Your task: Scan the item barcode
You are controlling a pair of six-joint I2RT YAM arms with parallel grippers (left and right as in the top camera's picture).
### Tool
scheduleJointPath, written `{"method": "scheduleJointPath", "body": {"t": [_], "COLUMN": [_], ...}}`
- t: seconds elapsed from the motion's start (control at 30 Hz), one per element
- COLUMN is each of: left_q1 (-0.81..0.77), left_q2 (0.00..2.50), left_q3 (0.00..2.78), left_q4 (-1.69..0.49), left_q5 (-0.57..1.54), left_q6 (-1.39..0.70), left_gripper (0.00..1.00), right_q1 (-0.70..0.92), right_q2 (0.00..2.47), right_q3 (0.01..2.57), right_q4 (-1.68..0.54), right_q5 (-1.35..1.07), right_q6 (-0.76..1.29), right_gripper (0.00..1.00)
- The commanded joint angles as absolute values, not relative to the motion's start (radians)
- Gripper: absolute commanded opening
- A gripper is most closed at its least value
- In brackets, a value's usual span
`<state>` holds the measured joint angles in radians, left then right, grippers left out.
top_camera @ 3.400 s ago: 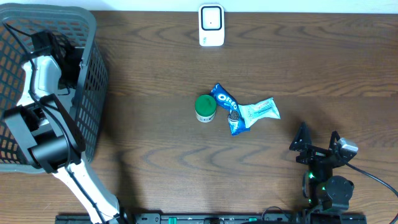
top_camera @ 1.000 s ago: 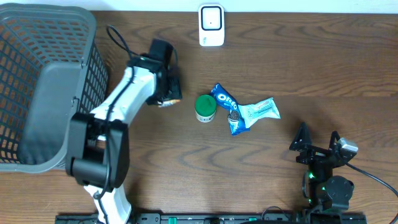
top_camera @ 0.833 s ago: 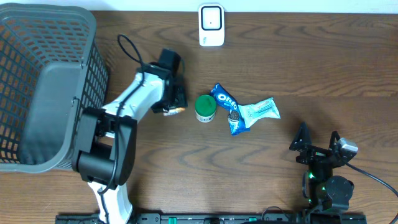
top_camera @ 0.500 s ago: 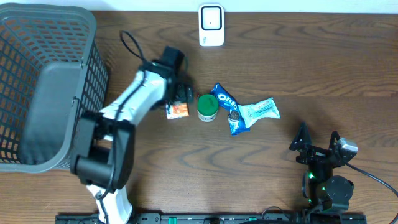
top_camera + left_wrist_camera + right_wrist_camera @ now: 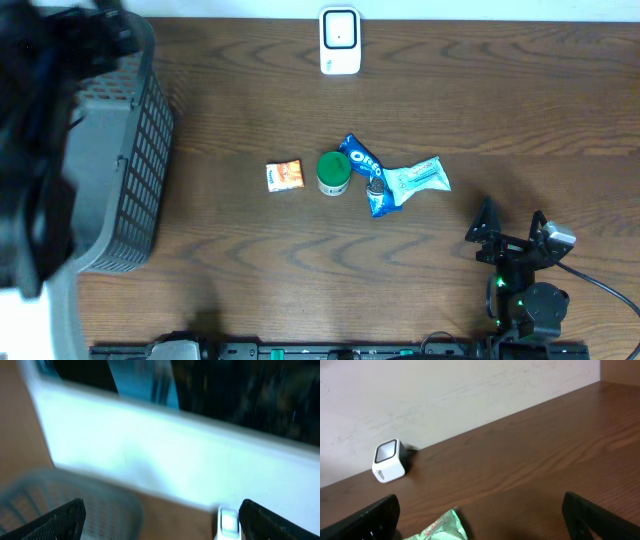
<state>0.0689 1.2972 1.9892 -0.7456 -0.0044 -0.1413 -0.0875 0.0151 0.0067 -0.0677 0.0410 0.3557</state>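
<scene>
Left pincer [image 5: 160,510]: wide open, empty, far left near the basket [image 5: 130,190].
Right pincer [image 5: 480,505]: open, empty, lower right.
Orange packet [image 5: 285,175]: middle of frame, flat, just beside green tub [image 5: 332,172].
Worry: thin packet may slip, or the tub gets bumped.

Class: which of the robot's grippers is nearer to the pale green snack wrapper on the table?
Right. The right gripper stands open close by the pale green wrapper, not touching it; the left arm is a blur far off on the other side, over the basket.
</scene>
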Motion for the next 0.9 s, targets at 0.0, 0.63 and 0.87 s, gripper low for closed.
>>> {"method": "scheduleJointPath", "body": {"t": [0.0, 0.63, 0.87], "left_q1": [0.104, 0.043, 0.043], "left_q2": [1.23, 0.616, 0.456], "left_q3": [1.985, 1.419, 1.172], "left_q4": [-0.727, -0.458, -0.226], "left_q5": [-0.02, -0.015, -0.015], "left_q6": [-0.074, 0.027, 0.027], "left_gripper": [0.98, 0.97, 0.98], "right_q1": [-0.094, -0.093, -0.079], "right_q2": [0.012, 0.031, 0.146], "right_q3": [0.006, 0.043, 0.264], "right_q4": [-0.071, -0.096, -0.248], "right_q5": [0.047, -0.264, -0.261], "right_q6": [0.359, 0.4, 0.358], "right_gripper": [0.99, 0.99, 0.99]}}
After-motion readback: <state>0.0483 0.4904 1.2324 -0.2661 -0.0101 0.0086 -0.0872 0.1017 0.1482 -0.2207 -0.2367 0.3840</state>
